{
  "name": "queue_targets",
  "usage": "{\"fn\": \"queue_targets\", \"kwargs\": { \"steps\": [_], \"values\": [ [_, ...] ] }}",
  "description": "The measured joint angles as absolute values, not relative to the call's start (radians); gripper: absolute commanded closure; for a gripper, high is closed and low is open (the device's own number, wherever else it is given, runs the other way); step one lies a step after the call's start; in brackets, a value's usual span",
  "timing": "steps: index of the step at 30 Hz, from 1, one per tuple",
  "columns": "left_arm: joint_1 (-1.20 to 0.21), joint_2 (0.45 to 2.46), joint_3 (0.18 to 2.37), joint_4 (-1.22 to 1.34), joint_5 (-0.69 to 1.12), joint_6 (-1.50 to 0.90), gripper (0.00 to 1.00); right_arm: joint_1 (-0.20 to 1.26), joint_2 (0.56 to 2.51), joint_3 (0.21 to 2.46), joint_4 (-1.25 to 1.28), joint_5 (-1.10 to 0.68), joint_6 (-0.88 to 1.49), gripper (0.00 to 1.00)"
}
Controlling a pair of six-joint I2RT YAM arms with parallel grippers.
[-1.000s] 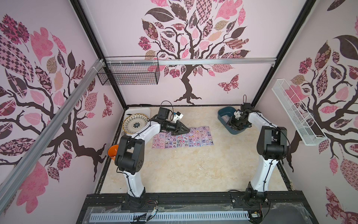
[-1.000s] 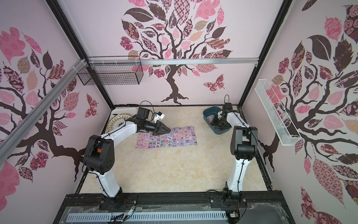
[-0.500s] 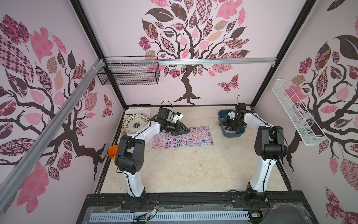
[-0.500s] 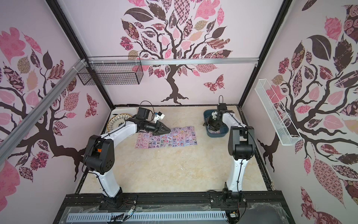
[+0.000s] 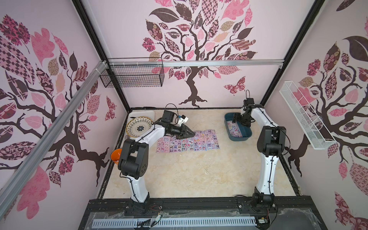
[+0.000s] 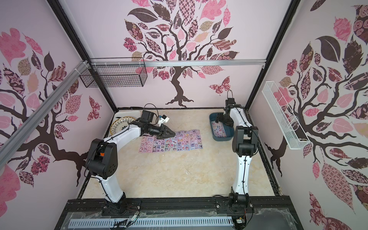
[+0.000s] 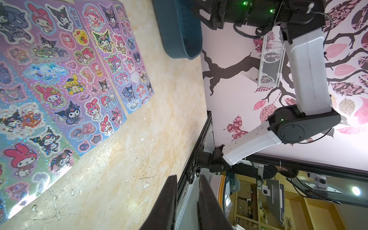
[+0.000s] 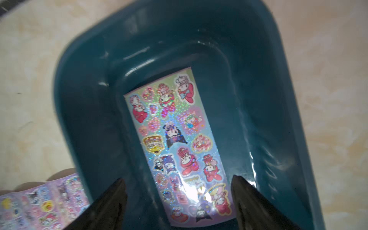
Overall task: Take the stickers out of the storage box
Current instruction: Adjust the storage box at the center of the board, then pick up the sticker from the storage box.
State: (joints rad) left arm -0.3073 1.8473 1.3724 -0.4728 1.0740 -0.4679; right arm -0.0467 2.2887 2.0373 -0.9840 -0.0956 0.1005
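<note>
Most of the stickers [image 5: 188,140] are out on the table [image 5: 199,175] in a tidy side-by-side row. The left claw [image 5: 192,133] is held well above that row, fingers nearly pinched together with just a sliver of gap and nothing in them. Off to that claw's right sits the storage box [image 5: 240,137], and the right claw [image 8: 179,188] is poised over the inside of it, fingers spread wide and empty. One last sheet [image 8: 177,139] lies flat on the box floor directly below that claw, its near end between the two fingertips. So this looks like the reach-in for the final sheet. The next move probably calls for dropping down and catching an edge, which is tricky since the sheet sits flush on the bottom. Writing-wise there's nothing readable, just cartoon characters on glittery backing, no brand or label legible.
</note>
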Motion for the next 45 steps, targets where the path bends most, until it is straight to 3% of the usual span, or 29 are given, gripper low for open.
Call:
{"fn": "queue_targets", "kwargs": {
  "steps": [12,19,32,40,45],
  "values": [
    [-0.307,1.847,1.372,-0.485,1.071,-0.462,0.75,-0.001,2.409,2.151,-1.071,-0.014,0.059,0.05],
    [-0.307,1.847,1.372,-0.490,1.066,-0.456,0.75,0.010,2.462,2.187,-1.095,0.020,0.044,0.10],
    [-0.307,1.846,1.372,-0.492,1.063,-0.452,0.75,0.002,2.473,2.194,-1.093,0.008,0.029,0.58],
    [-0.307,1.846,1.372,-0.492,1.063,-0.451,0.75,-0.015,2.432,2.137,-1.066,-0.028,0.039,0.69],
    [-0.307,1.846,1.372,-0.492,1.063,-0.451,0.75,-0.025,2.390,2.103,-1.068,-0.057,0.049,0.71]
  ]
}}
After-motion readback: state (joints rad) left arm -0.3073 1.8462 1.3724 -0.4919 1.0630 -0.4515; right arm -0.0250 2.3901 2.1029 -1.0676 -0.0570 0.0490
